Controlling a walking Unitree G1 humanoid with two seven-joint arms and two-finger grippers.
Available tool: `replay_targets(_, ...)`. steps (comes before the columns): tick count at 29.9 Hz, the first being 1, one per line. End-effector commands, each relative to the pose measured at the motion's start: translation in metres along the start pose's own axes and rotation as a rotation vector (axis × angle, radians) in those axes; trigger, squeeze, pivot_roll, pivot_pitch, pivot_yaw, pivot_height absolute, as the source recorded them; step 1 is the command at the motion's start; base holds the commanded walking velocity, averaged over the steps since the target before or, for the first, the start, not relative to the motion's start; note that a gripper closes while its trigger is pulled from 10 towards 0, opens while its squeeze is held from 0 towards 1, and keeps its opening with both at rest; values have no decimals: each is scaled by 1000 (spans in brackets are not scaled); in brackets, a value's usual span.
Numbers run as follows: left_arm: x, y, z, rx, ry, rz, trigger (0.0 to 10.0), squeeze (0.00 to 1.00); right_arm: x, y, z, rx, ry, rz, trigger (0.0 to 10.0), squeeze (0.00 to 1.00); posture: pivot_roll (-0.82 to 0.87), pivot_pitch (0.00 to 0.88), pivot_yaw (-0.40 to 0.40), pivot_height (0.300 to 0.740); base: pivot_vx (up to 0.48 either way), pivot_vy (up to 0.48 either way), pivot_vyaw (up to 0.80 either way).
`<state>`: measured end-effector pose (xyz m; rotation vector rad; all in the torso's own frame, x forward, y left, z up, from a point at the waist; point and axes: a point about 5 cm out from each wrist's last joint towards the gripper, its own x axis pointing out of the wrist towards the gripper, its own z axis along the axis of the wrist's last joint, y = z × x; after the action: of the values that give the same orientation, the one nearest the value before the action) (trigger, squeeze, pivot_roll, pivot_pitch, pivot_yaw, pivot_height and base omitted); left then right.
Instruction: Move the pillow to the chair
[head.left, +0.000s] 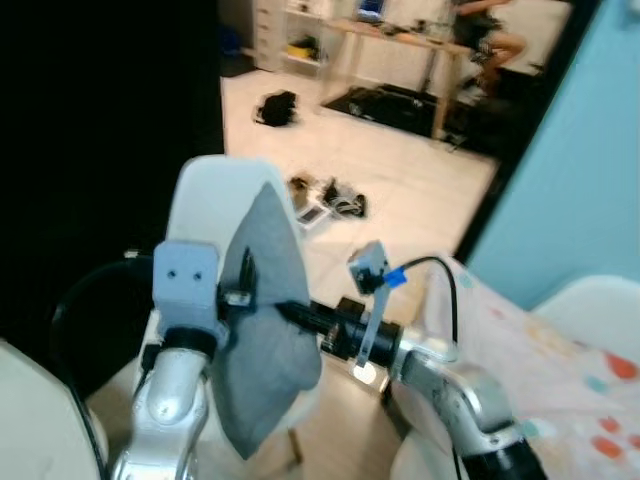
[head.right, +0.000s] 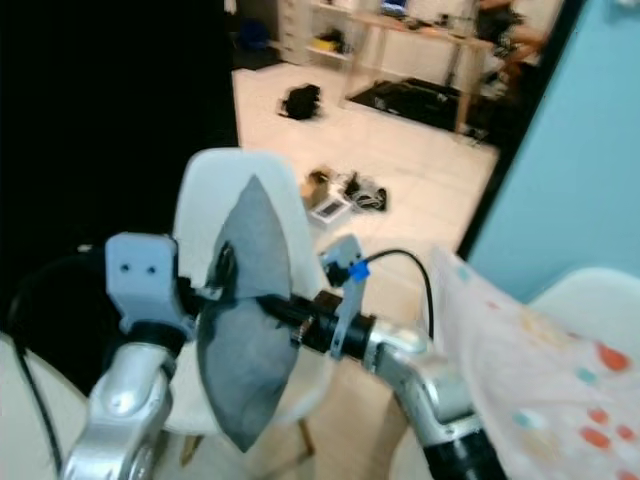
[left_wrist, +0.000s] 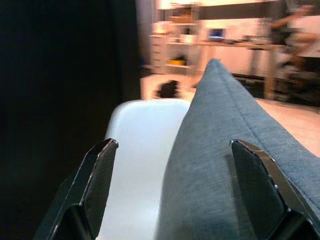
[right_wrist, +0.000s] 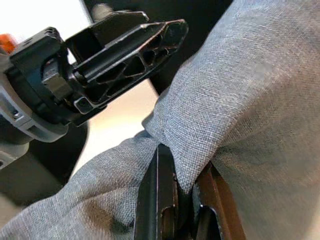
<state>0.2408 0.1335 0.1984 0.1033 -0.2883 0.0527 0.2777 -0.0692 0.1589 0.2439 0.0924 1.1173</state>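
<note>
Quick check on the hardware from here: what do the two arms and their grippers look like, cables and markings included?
Both arms are silver metal tubes. The left gripper sits behind a pale grey-blue box with two small round holes, and a black cable loops off its side. The right gripper follows a black wrist section with a pale bracket, a blue tab and a thin black cable arching back. Fingers are long, black and ribbed inside.
</note>
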Motion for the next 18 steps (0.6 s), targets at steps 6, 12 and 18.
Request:
replay_targets(6,-1,3,-4,20,17,7,10000,0,5,4,16,-27,-81,28,10000,0,40,0,-115,740,407,0,485)
replay_targets(12,-1,2,-4,31,20,5,10000,0,5,3,15,-12,-82,21,10000,0,40,0,-114,740,81,0,0)
replay_targets(18,-1,1,-4,29,23,3,10000,0,7,0,13,-11,-45,-14,10000,0,41,0,-116,740,0,0,0)
